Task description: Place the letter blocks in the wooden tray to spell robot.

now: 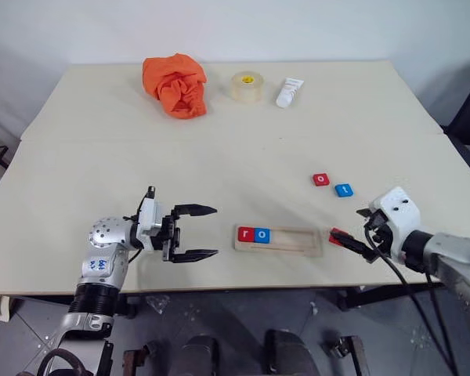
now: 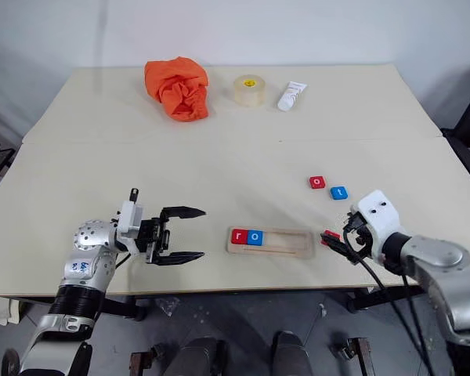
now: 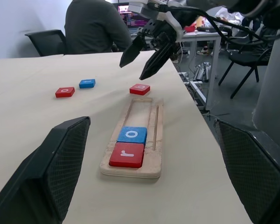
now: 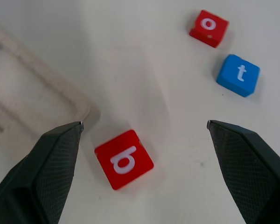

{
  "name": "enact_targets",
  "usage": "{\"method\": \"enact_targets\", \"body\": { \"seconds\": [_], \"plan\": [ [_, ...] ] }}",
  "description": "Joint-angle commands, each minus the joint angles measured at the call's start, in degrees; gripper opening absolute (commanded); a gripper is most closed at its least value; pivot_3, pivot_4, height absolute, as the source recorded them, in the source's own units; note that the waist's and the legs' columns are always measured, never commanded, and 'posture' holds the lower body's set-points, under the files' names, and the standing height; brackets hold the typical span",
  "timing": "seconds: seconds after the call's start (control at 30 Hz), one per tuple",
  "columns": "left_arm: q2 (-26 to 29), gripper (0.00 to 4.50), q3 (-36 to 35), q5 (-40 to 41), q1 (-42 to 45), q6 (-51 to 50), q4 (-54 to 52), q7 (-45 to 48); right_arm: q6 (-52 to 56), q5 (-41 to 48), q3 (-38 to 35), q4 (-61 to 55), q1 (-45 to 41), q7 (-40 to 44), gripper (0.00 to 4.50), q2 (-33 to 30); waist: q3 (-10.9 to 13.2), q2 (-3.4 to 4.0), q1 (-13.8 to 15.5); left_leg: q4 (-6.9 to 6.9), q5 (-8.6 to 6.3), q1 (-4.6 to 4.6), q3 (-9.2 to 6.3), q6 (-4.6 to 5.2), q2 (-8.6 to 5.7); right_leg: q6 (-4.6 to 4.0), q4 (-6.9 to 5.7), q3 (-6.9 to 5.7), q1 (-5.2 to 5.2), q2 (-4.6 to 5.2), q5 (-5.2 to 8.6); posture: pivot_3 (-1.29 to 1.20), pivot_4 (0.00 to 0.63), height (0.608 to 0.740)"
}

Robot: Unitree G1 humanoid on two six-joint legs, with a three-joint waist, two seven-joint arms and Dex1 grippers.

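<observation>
Looks like an office or lab: black swivel office chairs [image 3: 44, 41], a seated person [image 3: 95, 28], cluttered desks [image 3: 210, 25] behind.

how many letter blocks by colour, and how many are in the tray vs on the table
red blocks: 3 (r in the tray, b and o on the table)
blue blocks: 2 (o in the tray, t on the table)
in the tray: 2
on the table: 3
total: 5

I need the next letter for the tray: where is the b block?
The red b block lies on the table just off the wooden tray's right end, under the open right tool.
</observation>
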State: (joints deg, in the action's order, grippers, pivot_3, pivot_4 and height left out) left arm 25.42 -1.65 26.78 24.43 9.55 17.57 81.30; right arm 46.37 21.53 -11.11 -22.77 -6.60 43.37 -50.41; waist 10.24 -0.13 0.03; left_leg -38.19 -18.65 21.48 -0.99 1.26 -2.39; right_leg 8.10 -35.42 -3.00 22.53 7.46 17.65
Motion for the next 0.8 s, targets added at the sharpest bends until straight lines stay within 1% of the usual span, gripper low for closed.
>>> {"method": "enact_targets", "body": {
  "seconds": [0.03, 0.1, 0.2, 0.33, 0.37, 0.43, 0.67, 0.73, 0.8],
  "plan": [
    [-0.4, 4.5, -0.1, 0.1, 0.0, 1.0, -0.9, -0.4, -7.6, -1.7, 4.0, 7.1, -2.6, 8.4, 4.45, -4.0, 0.0, -0.02, 0.0, -0.01, 0.0, 0.0, 0.0, 0.0, 0.0, 0.0, 0.0, -0.01, -0.01, 0.0, 0.0, 0.0, 0.15, 0.74],
    [-0.5, 4.5, -0.1, 0.1, 0.0, 1.2, -1.0, -0.5, -11.3, -2.7, 6.2, 11.7, -3.7, 12.4, 4.45, -5.9, 0.0, -0.02, 0.0, -0.03, 0.0, 0.0, 0.01, 0.0, 0.0, 0.01, 0.04, -0.01, -0.03, 0.01, 0.0, 0.0, 0.15, 0.74],
    [-0.5, 4.5, -0.2, 0.2, -0.2, 1.2, -1.3, -0.8, -15.0, -3.8, 8.2, 16.6, -5.2, 16.4, 4.45, -7.3, 0.0, -0.02, 0.1, -0.04, 0.0, 0.0, -0.01, 0.0, -0.01, 0.01, 0.03, -0.05, -0.03, 0.03, -0.01, 0.0, 0.15, 0.74],
    [-0.2, 4.5, -0.3, 0.2, -0.7, 1.3, -2.0, -1.2, -19.3, -6.5, 10.6, 22.2, -7.6, 18.6, 4.45, -7.6, 0.0, -0.02, 0.1, -0.07, 0.0, 0.01, 0.0, -0.01, -0.01, 0.02, 0.08, -0.05, -0.04, 0.05, -0.01, 0.0, 0.15, 0.74],
    [-0.2, 4.5, -0.4, 0.2, -0.9, 1.3, -2.3, -1.4, -19.6, -6.5, 10.8, 22.9, -8.1, 18.9, 4.28, -7.2, 0.0, -0.02, 0.1, -0.08, 0.01, 0.0, 0.0, -0.01, 0.0, 0.02, 0.09, -0.06, -0.05, 0.04, -0.01, 0.0, 0.15, 0.74],
    [0.0, 4.5, -0.5, 0.3, -1.4, 1.2, -2.9, -1.6, -19.8, -6.4, 10.7, 23.3, -8.8, 19.1, 3.85, -6.6, 0.0, -0.02, 0.1, -0.09, 0.01, 0.01, 0.0, -0.02, 0.01, 0.02, 0.3, -0.07, -0.04, 0.05, -0.01, 0.0, 0.15, 0.74],
    [0.3, 4.5, -0.6, 0.4, -2.1, 1.2, -3.8, -2.5, -19.4, -7.0, 11.1, 23.0, -9.8, 19.1, 1.43, -5.5, 0.0, -0.02, 0.1, -0.09, 0.01, 0.01, 0.0, -0.04, 0.02, 0.02, 0.35, -0.08, -0.05, 0.07, -0.01, 0.0, 0.15, 0.74],
    [0.3, 4.5, -0.6, 0.3, -2.2, 1.3, -3.8, -2.5, -19.3, -7.1, 11.0, 23.0, -10.2, 19.1, 0.67, -5.4, 0.0, -0.02, 0.2, -0.11, 0.01, 0.01, 0.0, -0.04, 0.02, 0.02, 0.35, -0.07, -0.06, 0.08, -0.01, 0.0, 0.15, 0.74],
    [0.3, 4.5, -0.6, 0.4, -2.2, 1.3, -3.8, -2.7, -19.0, -7.2, 10.8, 22.9, -10.8, 19.0, 0.07, -5.5, 0.0, -0.02, 0.2, -0.12, 0.01, 0.01, 0.0, -0.04, 0.01, 0.02, 0.35, -0.07, -0.06, 0.08, -0.01, 0.0, 0.15, 0.74]
  ]
}}
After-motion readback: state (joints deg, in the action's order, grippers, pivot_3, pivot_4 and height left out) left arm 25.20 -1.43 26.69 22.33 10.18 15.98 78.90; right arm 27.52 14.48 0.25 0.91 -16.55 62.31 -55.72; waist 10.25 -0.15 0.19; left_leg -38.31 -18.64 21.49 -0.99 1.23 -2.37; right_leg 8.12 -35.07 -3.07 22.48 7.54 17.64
